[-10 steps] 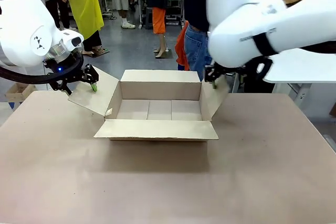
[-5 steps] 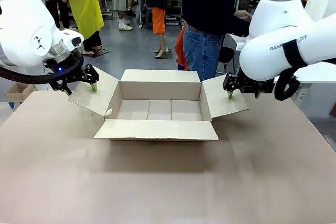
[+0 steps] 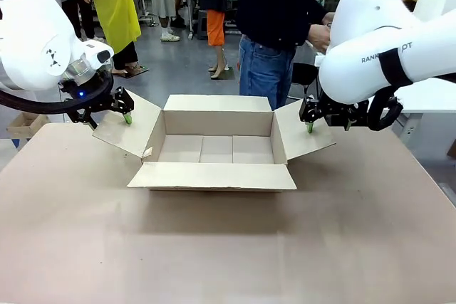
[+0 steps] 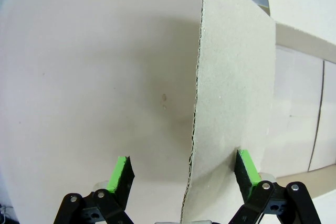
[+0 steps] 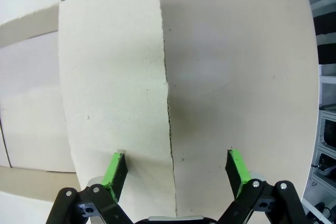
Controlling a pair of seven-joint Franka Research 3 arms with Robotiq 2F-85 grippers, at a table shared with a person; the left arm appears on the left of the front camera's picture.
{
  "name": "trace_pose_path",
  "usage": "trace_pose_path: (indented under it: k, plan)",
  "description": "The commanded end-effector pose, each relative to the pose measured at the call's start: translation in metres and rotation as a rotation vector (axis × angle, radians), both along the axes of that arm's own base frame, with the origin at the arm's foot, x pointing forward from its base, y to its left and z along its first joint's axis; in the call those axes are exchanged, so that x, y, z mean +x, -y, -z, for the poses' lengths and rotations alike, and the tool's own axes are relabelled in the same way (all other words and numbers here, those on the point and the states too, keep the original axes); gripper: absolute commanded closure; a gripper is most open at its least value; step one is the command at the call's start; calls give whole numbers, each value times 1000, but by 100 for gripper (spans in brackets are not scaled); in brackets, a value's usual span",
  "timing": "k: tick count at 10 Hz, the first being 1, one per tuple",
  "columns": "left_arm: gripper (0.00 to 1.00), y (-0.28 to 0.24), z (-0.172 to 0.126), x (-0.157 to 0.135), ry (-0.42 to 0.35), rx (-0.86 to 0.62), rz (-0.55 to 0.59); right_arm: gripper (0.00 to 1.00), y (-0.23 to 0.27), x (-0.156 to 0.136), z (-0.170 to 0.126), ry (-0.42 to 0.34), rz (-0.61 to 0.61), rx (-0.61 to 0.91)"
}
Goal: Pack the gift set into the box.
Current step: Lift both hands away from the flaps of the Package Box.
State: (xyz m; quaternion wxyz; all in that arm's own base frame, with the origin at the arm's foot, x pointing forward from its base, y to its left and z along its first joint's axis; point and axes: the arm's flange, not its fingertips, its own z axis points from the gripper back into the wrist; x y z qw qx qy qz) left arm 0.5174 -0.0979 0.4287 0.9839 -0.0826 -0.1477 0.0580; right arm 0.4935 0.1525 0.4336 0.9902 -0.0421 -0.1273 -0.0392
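Observation:
The box (image 3: 217, 122), a brown cardboard carton, stands open at the table's middle with all four flaps spread outward and nothing inside. My left gripper (image 3: 114, 113) is open astride the edge of the left flap (image 3: 128, 133). In the left wrist view the left gripper (image 4: 184, 169) has that flap's free edge between its green pads. My right gripper (image 3: 324, 120) is open at the right flap (image 3: 303, 137). The right wrist view shows the right gripper (image 5: 176, 167) straddling its flap (image 5: 110, 77), left pad against the cardboard. The gift set is out of view.
A person (image 3: 274, 19) in a dark top and jeans stands just behind the box at the table's far side. The brown table (image 3: 228, 247) stretches bare in front of the box. Other people stand farther back in the room.
My right arm swung out from above the box to the right, and the right flap went from nearly upright to spread outward. The person stepped left. The left arm stayed still.

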Motion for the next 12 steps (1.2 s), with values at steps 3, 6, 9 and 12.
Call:
trace_pose_path:
  k: [3, 6, 9, 12]
  plan:
    - [0, 1, -2, 0, -2, 13, -17, 0, -2, 5, -1, 8, 22, -25]
    - [0, 1, -2, 0, -2, 13, -17, 0, -2, 5, -1, 8, 22, -25]
    - [0, 1, -2, 0, -2, 13, -17, 0, -2, 5, -1, 8, 22, -25]
    - [0, 1, -2, 0, -2, 13, -17, 0, -2, 5, -1, 8, 22, -25]
